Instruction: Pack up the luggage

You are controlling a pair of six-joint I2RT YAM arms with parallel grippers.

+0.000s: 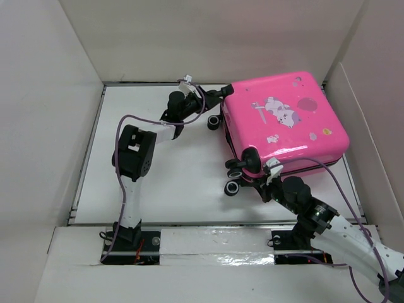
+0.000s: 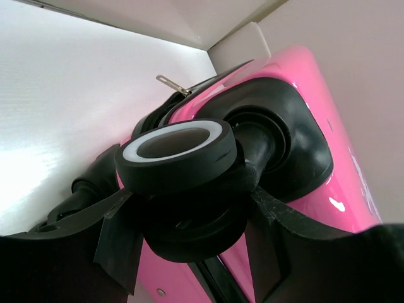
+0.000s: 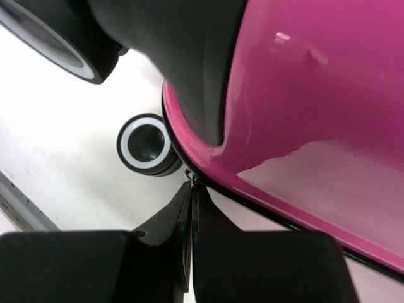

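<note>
Gleaming hot-pink luggage (image 1: 284, 126), closed, cartoon-printed

A small hot-pink hard-shell suitcase (image 1: 284, 126) lies flat in the far right part of the white table (image 1: 164, 177), turned slightly askew. Its glossy shell has rounded corners, and the side facing up carries a white cartoon animal (image 1: 281, 113) and a darker pink balloon (image 1: 307, 104). The two halves lie together, with a dark seam running round the middle. Whether the zip is fully drawn cannot be told. A metal zip pull (image 2: 172, 84) sticks out at the seam. The black wheels (image 1: 235, 183), each with a pale ring on its face, point left from black corner housings, one set at the near corner and one at the far corner.
</note>
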